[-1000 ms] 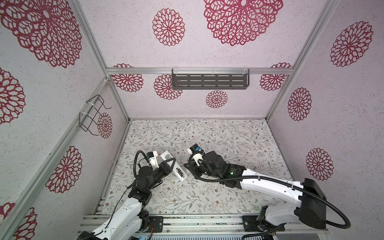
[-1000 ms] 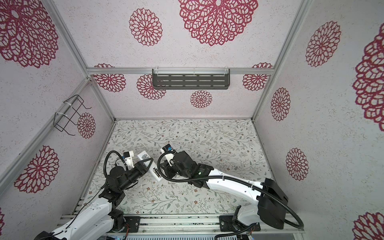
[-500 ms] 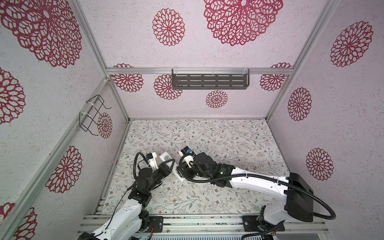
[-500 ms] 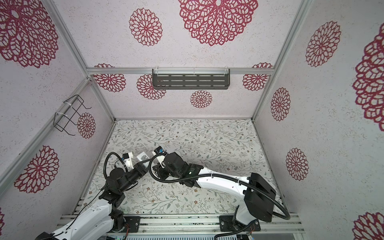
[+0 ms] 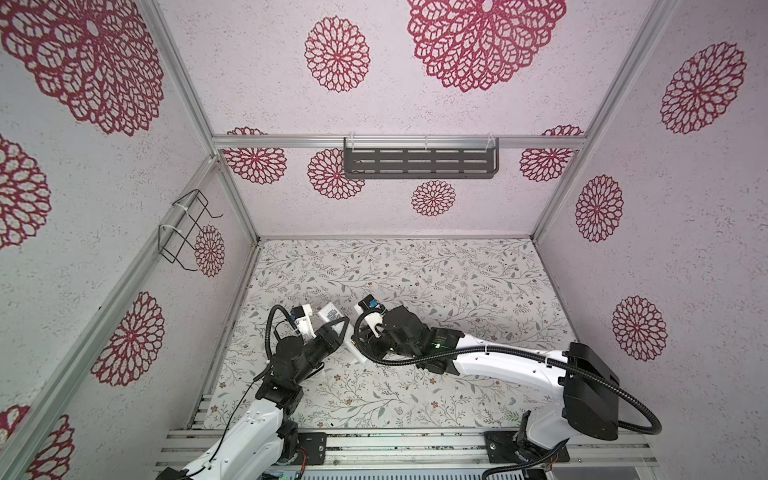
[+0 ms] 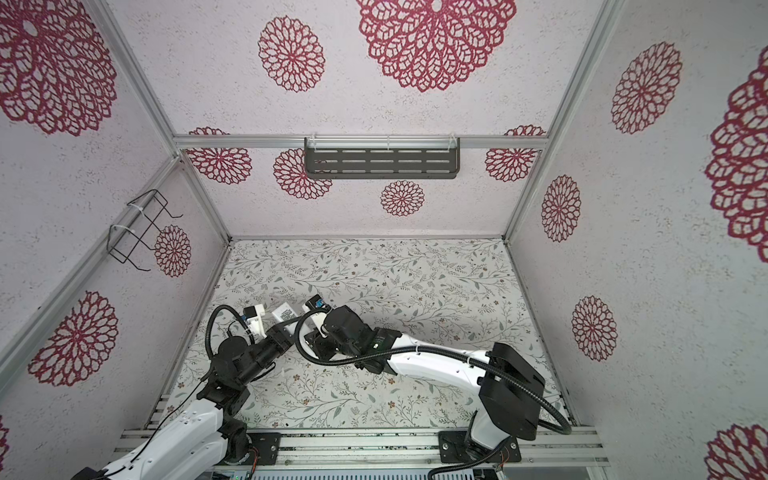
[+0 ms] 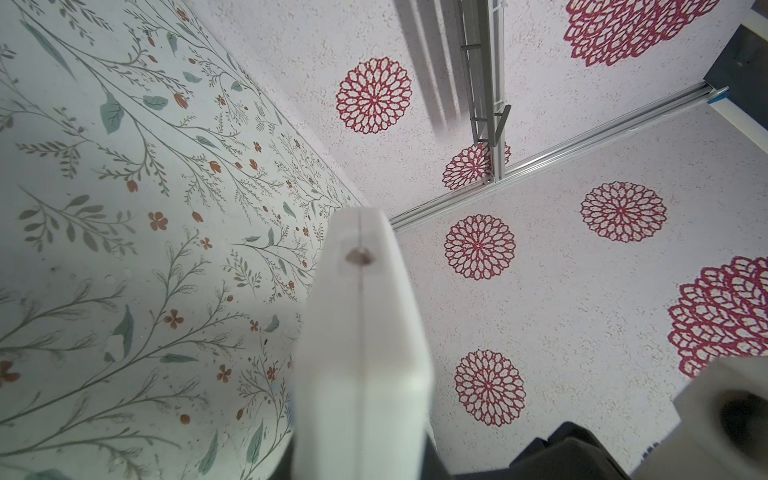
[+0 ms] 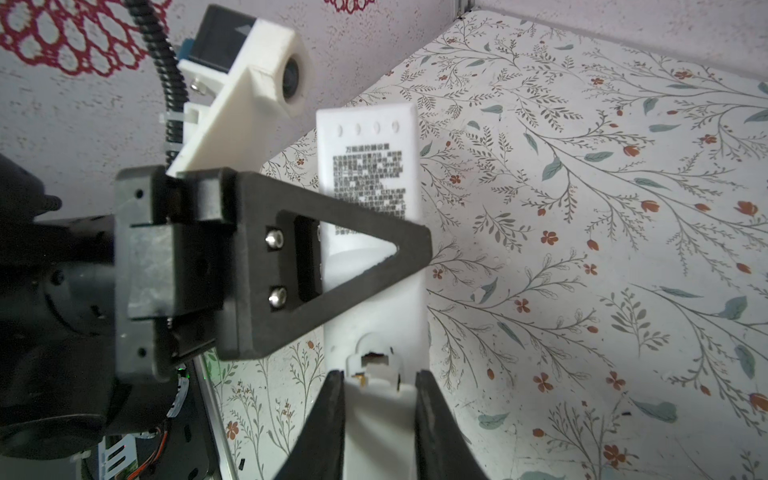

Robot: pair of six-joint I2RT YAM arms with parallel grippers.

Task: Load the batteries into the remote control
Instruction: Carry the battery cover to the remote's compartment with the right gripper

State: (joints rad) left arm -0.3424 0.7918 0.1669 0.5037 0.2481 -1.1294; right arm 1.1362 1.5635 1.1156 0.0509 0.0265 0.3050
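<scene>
White plastic, long and slim: remote (image 5: pixel 330 312), lifted off the floral desk (image 5: pixel 415 282). Placed low over the desk's front left part in both top views, label end toward the back wall.

Clamped across the middle by left gripper (image 5: pixel 337 330), jaws closed tight on the front and back faces. Turned back side toward the right wrist camera. Printed there, a label (image 8: pixel 368 183) of small black characters. Above it, at the far end, a row of four small holes (image 8: pixel 368 128). Lying across the label's lower edge, one black triangular finger (image 8: pixel 332 249) of left gripper.

Pinched at the near end by right gripper (image 8: pixel 378 399), the separate white battery cover. Black fingers (image 8: pixel 328 415) pressed against both long edges of the cover, just behind an arched latch tab (image 8: pixel 374 361). Under that tab, a small brass glint (image 8: pixel 361 379); battery or contact, cannot tell.

Seen edge-on from the left wrist, the same remote (image 7: pixel 361 332), blurred close up. Down its narrow side, a seam. Near the far tip, a small dark lens (image 7: pixel 359 257).

Nose to nose in both top views, the two grippers. Left arm coming from the front left corner. Right arm reaching across from the right side.
</scene>
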